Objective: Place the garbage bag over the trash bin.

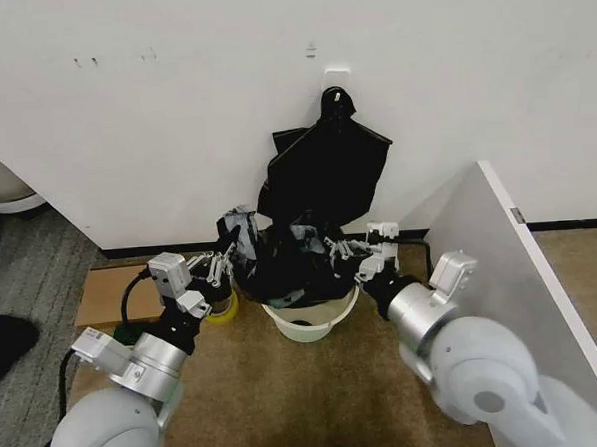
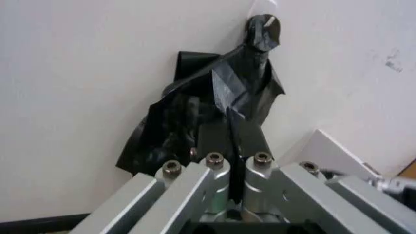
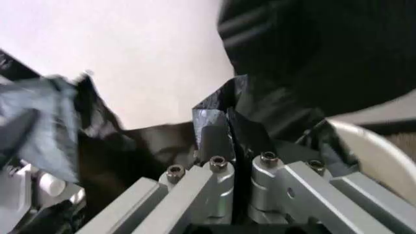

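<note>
On brown carpet [image 1: 257, 386], the left gripper [image 1: 223, 259] and right gripper [image 1: 342, 249] each pinched an edge of the garbage bag [image 1: 280, 259], holding it spread over the trash bin [image 1: 312, 323]. A yellow tape roll [image 1: 223, 310] and cardboard [image 1: 107, 294] lay left. Behind, a black bundle [image 1: 326, 167] hung on the white wall [image 1: 172, 110]; a grey partition [image 1: 501, 263] stood right.

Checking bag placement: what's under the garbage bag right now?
The trash bin, its front rim and wall visible below the garbage bag. The bag covers its back rim and inside. Left gripper and right gripper pinch the bag.
</note>
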Robot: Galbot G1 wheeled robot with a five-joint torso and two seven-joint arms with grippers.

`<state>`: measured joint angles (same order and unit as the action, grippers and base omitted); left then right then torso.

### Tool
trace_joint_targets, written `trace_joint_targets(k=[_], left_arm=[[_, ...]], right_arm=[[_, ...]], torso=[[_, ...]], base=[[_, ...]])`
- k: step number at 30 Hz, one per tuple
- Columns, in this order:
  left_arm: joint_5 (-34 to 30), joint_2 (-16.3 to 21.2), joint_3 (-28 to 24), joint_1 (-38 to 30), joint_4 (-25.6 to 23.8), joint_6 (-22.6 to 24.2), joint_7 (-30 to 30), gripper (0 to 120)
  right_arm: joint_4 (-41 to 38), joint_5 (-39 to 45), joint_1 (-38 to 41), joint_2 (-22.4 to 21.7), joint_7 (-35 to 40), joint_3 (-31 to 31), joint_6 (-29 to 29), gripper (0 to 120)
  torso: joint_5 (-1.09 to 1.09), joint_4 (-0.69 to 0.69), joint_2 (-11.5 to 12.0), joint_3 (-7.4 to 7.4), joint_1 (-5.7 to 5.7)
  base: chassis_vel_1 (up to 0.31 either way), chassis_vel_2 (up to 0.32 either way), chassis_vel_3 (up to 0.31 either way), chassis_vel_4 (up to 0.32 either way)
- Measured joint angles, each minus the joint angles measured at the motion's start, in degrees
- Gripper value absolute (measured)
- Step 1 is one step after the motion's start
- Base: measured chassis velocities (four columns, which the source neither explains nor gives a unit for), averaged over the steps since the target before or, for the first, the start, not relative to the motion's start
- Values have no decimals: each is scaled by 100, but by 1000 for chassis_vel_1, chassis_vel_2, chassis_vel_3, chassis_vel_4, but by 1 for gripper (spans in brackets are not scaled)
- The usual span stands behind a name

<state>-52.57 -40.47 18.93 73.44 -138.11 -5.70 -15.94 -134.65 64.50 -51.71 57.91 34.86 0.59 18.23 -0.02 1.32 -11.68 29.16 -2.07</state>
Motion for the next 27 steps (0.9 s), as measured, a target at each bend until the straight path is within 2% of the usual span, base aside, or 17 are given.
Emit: trace_joint_targets(k=[7, 9, 10, 13, 20, 27], left_arm=[[214, -231, 17, 234, 196, -99, -11, 0], [354, -390, -66, 308, 276, -131, -14, 0], [516, -617, -161, 348, 417, -166, -18, 0], [744, -921, -268, 290, 750, -226, -38, 0], [1031, -1198, -406, -3, 1333, -299, -44, 0], [1155, -1183, -499, -163, 1515, -302, 18, 0]], right_arm=[[292, -444, -319, 190, 25, 88, -194, 0], [357, -586, -419, 215, 12, 78, -258, 0], [470, -813, -527, 238, -52, 55, -371, 0], [789, -1281, -655, 295, -233, 7, -609, 0], [1170, -1554, -576, 396, -310, -137, -863, 0], [1346, -1916, -694, 505, -373, -132, -1016, 0]], torso=[[1, -1, 0, 0, 0], [0, -1, 0, 0, 0], [1, -1, 0, -1, 0], [2, 0, 0, 0, 1], [1, 0, 0, 0, 0], [2, 0, 0, 0, 0]], base=[[0, 0, 0, 0], [0, 0, 0, 0], [0, 0, 0, 0], [0, 0, 0, 0], [0, 0, 0, 0], [0, 0, 0, 0]])
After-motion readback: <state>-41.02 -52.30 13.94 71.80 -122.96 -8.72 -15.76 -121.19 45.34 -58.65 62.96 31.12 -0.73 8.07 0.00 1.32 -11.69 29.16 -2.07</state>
